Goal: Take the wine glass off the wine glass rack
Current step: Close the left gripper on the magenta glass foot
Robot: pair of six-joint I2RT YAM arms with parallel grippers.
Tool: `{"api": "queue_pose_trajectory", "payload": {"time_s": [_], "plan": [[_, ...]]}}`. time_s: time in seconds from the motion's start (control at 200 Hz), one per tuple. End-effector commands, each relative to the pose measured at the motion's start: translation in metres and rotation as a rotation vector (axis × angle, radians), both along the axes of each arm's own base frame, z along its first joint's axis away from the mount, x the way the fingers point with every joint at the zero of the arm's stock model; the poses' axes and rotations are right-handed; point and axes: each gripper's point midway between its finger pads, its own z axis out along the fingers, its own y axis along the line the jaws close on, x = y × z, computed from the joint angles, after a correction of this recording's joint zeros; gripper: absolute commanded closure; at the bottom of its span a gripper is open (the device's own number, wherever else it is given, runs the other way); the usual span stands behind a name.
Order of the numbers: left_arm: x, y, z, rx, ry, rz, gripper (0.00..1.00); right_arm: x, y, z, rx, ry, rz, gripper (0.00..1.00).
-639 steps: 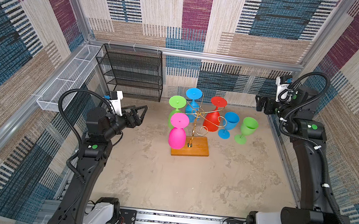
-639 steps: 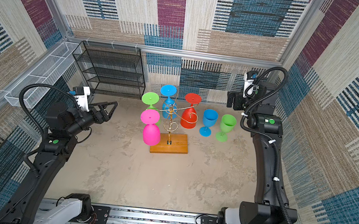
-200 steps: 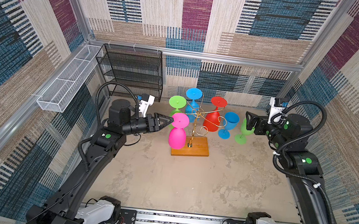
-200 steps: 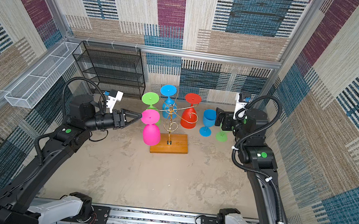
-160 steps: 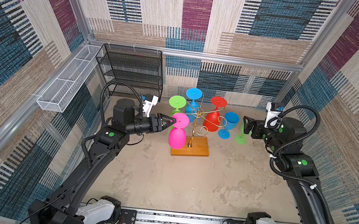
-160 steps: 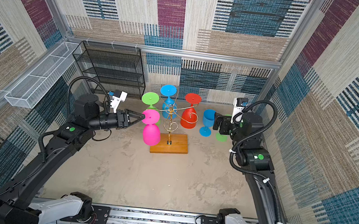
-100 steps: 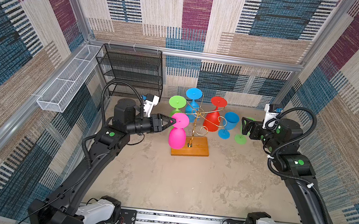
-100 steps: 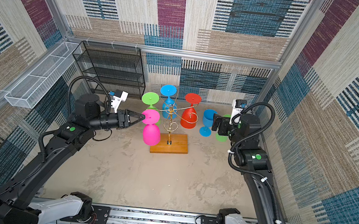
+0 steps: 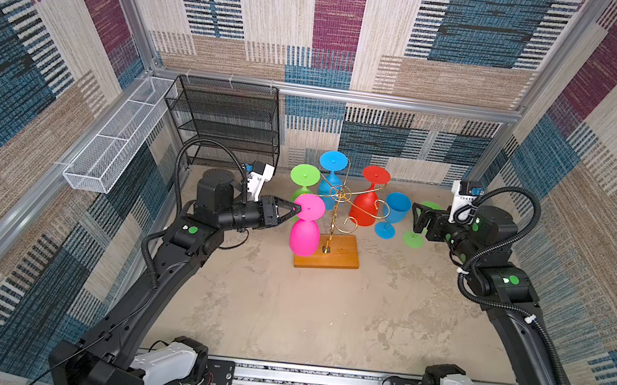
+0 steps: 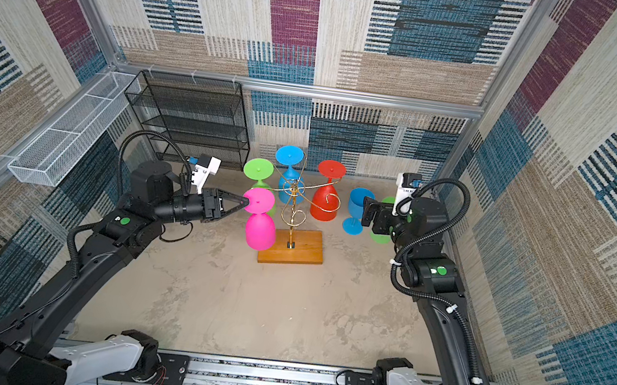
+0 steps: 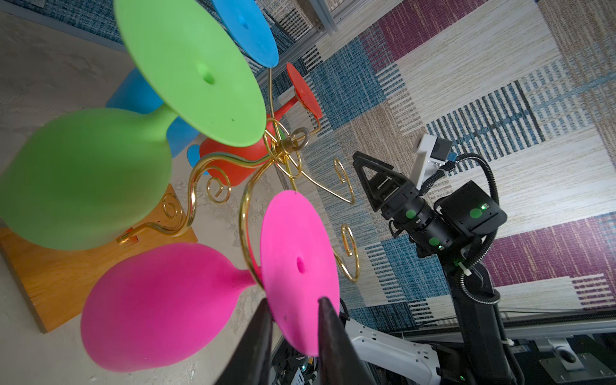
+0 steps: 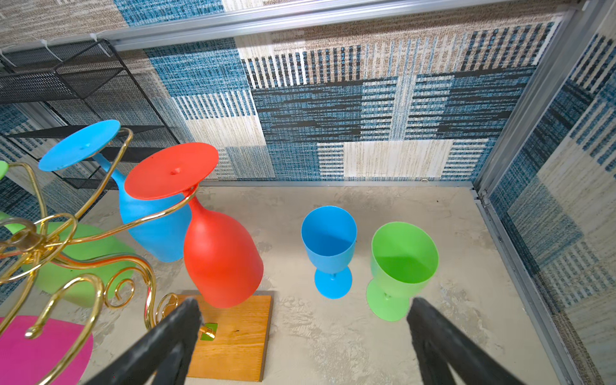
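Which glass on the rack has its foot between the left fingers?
The pink glass; the hanging green glass, blue glass and red glass are untouched.

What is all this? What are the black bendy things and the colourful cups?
They are a robot's left arm and right arm; each ends in two fingers for pinching. Two pictures come from two cameras high above, looking down. The other two come from little cameras on the wrists, so things look big and tilted there. On the table stands the wine glass rack, gold wire on a wooden base. Four glasses hang upside down from it: the pink glass, green glass, blue glass and red glass. An upright blue glass and upright green glass stand beside it. The left arm's fingers sit either side of the pink foot's rim; I cannot tell if they pinch yet. The right arm's fingers are wide open, holding nothing.
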Motion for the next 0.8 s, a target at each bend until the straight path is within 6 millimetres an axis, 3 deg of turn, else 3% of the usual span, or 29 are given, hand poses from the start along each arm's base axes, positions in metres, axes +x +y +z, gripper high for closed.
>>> {"api": "queue_pose_trajectory", "payload": {"time_s": [0.0,0.796], "plan": [[-0.002,-0.001,0.009,-0.018,-0.020,-0.010,0.77,0.001,0.002,0.010,0.023,-0.039,0.008,0.01],[-0.010,-0.003,0.023,-0.090,-0.014,-0.028,0.96,-0.001,0.008,0.010,0.045,-0.044,0.037,0.01]]}}
